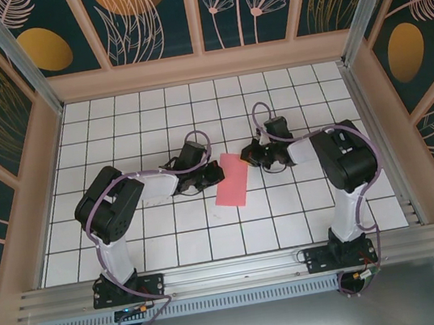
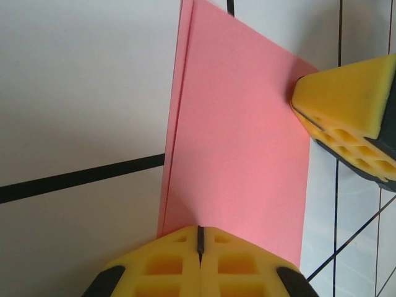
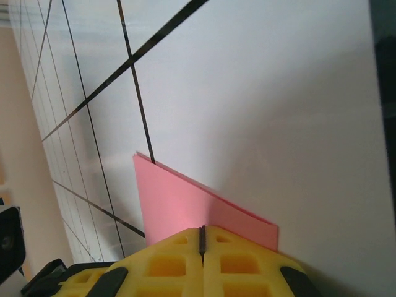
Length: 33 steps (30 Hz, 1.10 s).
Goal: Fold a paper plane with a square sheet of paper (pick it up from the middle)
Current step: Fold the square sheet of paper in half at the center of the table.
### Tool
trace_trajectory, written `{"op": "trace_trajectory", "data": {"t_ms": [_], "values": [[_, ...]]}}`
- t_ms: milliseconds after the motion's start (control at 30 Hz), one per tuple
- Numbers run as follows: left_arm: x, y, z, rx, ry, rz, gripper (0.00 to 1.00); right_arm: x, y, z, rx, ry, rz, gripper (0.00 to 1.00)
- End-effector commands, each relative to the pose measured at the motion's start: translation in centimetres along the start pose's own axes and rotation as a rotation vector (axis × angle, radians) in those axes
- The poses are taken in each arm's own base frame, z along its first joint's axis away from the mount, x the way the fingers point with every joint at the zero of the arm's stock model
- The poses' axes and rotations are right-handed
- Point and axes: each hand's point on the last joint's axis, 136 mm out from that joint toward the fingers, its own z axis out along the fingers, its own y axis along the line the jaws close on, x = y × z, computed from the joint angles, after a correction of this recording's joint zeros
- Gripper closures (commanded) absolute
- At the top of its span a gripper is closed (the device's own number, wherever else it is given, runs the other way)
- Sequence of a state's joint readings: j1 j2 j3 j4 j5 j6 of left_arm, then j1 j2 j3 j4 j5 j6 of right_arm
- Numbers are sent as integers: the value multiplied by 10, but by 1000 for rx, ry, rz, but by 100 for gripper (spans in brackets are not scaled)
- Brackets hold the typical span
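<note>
The square sheet of paper (image 1: 232, 181) lies flat on the white grid table, folded in half into a pink-red rectangle; its doubled edge (image 2: 174, 124) shows in the left wrist view. My left gripper (image 1: 215, 172) is shut, its yellow tips (image 2: 199, 230) resting on the paper's left side. My right gripper (image 1: 245, 156) is also shut, its tips (image 3: 202, 229) pressing the far right corner of the paper (image 3: 185, 204). The right gripper's yellow fingers (image 2: 346, 117) appear in the left wrist view, at the paper's edge. Neither jaw pair holds paper between the pads. A paper plane is out of view.
The white tiled table (image 1: 154, 123) is walled by wooden panels (image 1: 203, 66) at the back and sides. A metal rail (image 1: 233, 270) runs along the near edge, where both arm bases stand. Open tiles lie in front of and behind the paper.
</note>
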State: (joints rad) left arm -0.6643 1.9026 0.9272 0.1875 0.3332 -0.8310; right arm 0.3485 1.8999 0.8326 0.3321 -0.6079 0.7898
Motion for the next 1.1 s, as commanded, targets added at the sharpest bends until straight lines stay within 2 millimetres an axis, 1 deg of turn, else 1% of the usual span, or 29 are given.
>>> {"op": "trace_trajectory", "data": {"t_ms": [0, 33, 133, 233, 333, 433, 500, 567, 700, 767, 833, 933, 1033, 1067], "values": [[46, 56, 9, -176, 134, -47, 100, 1, -18, 4, 45, 4, -4, 100], [46, 57, 9, -178, 135, -48, 100, 1, -20, 4, 50, 8, 2, 100], [46, 56, 10, -177, 137, -47, 100, -5, 0, -4, -25, -10, -19, 100], [46, 57, 9, -178, 136, -50, 100, -15, 18, -14, -66, -27, -44, 100], [45, 56, 9, -175, 136, -48, 100, -19, 20, -14, -52, -20, -52, 100], [45, 54, 9, -170, 135, -48, 100, -18, 11, -11, -27, -11, -39, 100], [45, 54, 9, -170, 134, -50, 100, -15, -1, -4, 7, 6, -17, 100], [46, 54, 8, -170, 136, -49, 100, -12, -8, 0, 20, 18, -8, 100], [45, 52, 6, -166, 131, -48, 100, -12, -34, 8, 130, 32, 40, 100], [44, 51, 5, -162, 129, -48, 100, -12, -41, 11, 169, 45, 66, 100], [43, 49, 4, -159, 128, -50, 100, -13, -37, 11, 170, 62, 76, 100], [42, 46, 2, -149, 125, -54, 100, -20, -21, 5, 162, 64, 62, 100], [40, 39, -2, -125, 112, -64, 100, -28, 8, 0, 115, 67, -13, 100], [39, 36, -3, -116, 107, -69, 100, -31, 19, -5, 101, 54, -50, 100]]}}
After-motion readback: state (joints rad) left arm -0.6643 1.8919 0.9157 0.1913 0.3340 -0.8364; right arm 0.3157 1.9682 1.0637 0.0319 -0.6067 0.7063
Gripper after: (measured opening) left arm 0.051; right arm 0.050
